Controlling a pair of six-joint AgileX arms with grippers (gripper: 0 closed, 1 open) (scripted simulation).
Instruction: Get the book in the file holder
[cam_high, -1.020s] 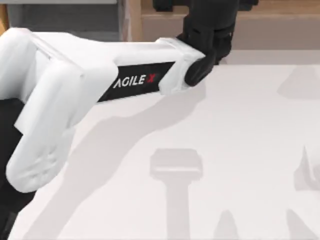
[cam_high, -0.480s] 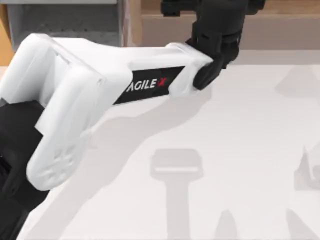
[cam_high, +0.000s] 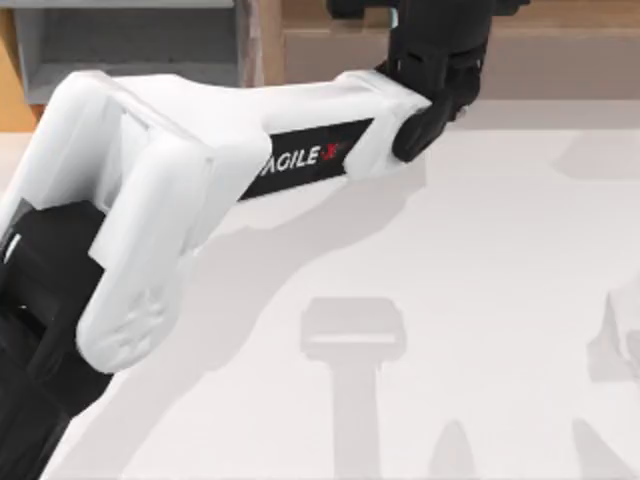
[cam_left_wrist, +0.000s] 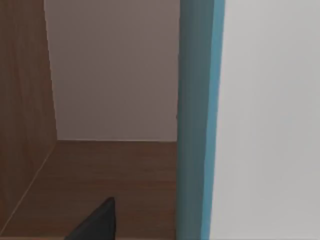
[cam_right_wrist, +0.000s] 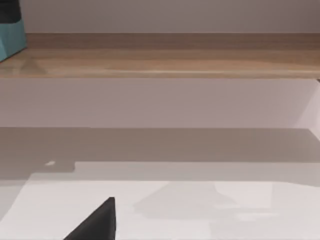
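My left arm reaches from the near left of the table to its far edge, where the black left gripper (cam_high: 440, 35) hangs over the brown shelf. In the left wrist view the teal-blue book (cam_left_wrist: 197, 120) stands upright close to the camera, its white page edges (cam_left_wrist: 270, 120) beside the cover, with wooden shelf walls behind it. The right wrist view shows a corner of the book (cam_right_wrist: 10, 42) far off with the left gripper (cam_right_wrist: 9, 10) on top of it, not yet shut on it. The file holder (cam_high: 130, 50), grey inside with a tan side (cam_high: 265, 40), stands at the far left, apart from the book.
The long brown wooden shelf (cam_high: 560, 50) runs along the far edge at the right; the right wrist view faces its board (cam_right_wrist: 160, 55). A dark part of my parked right gripper (cam_right_wrist: 97, 225) is in the right wrist view. The white table (cam_high: 480, 280) lies open in the middle.
My left arm has swung to the right and toward the far edge, carrying its black wrist a little further right over the shelf.
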